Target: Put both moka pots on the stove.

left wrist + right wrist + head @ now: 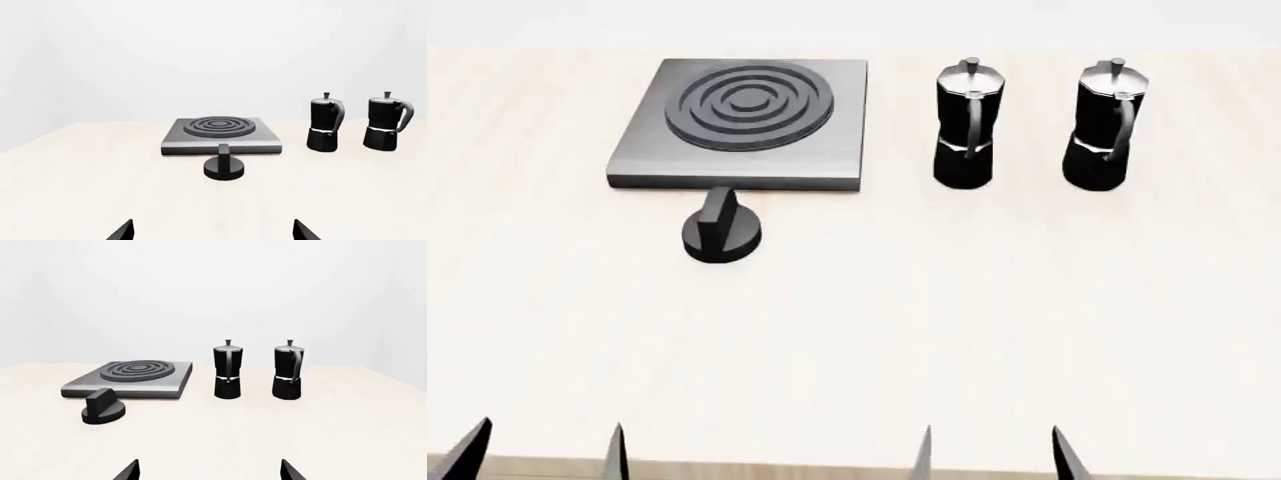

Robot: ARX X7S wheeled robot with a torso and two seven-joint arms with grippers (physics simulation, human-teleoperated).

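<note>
Standing upright beside the stove (641, 150), both moka pots (966, 125) (1105, 125) await pickup. Each pincer, left (545, 452) and right (990, 455), hangs released and empty near the worktop (961, 320) edge.

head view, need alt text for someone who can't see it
Two black moka pots, one nearer the stove and one farther right, stand upright on a pale table, beside a square grey stove whose ring burner is bare. A low black knob sits just in front of the stove. The open left gripper and right gripper show only fingertips at the bottom edge.
</note>
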